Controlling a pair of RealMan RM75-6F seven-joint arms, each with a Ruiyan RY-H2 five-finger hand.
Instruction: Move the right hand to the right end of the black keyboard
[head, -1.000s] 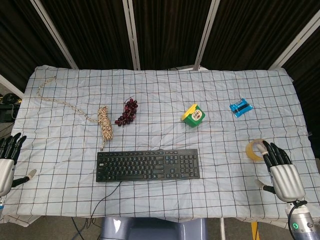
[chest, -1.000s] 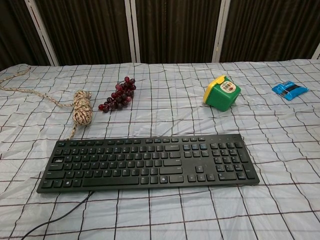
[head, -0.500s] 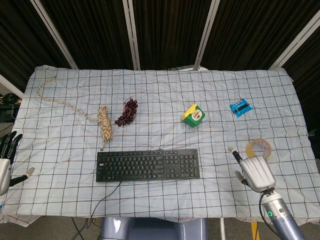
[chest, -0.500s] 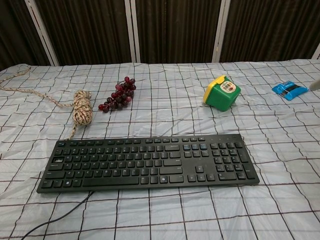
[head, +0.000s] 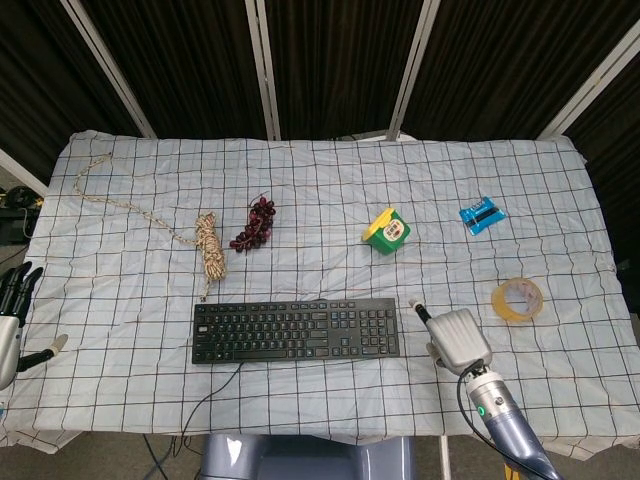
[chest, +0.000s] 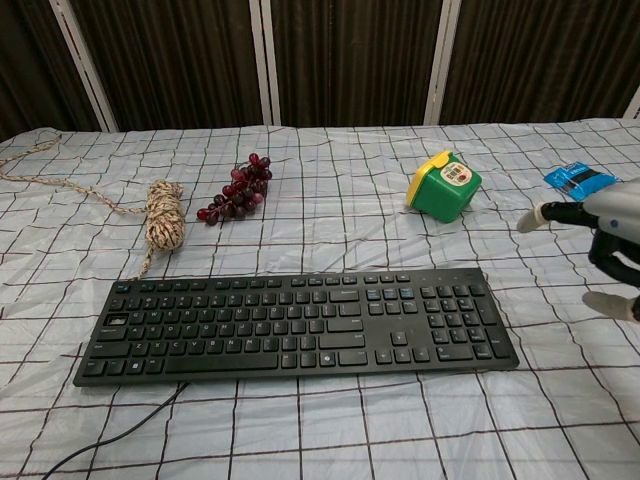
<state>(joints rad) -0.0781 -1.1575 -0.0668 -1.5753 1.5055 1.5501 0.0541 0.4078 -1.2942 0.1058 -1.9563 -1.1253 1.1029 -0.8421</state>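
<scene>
The black keyboard (head: 296, 330) lies flat near the table's front edge, its cable trailing off the front. Just right of its right end hovers my right hand (head: 456, 339), back up, thumb pointing toward the keyboard, a small gap between them. In the chest view the keyboard (chest: 295, 322) fills the lower middle and the right hand (chest: 608, 245) enters from the right edge with fingers apart, holding nothing. My left hand (head: 10, 322) hangs off the table's left edge, fingers spread and empty.
A roll of tape (head: 518, 300) lies to the right of the right hand. Behind the keyboard are a green and yellow box (head: 387, 231), a blue packet (head: 481, 215), a bunch of dark grapes (head: 255, 224) and a coiled rope (head: 208, 245).
My right hand has swept left from beside the tape roll to just right of the keyboard's right end, and now shows in the chest view. The left hand barely moved.
</scene>
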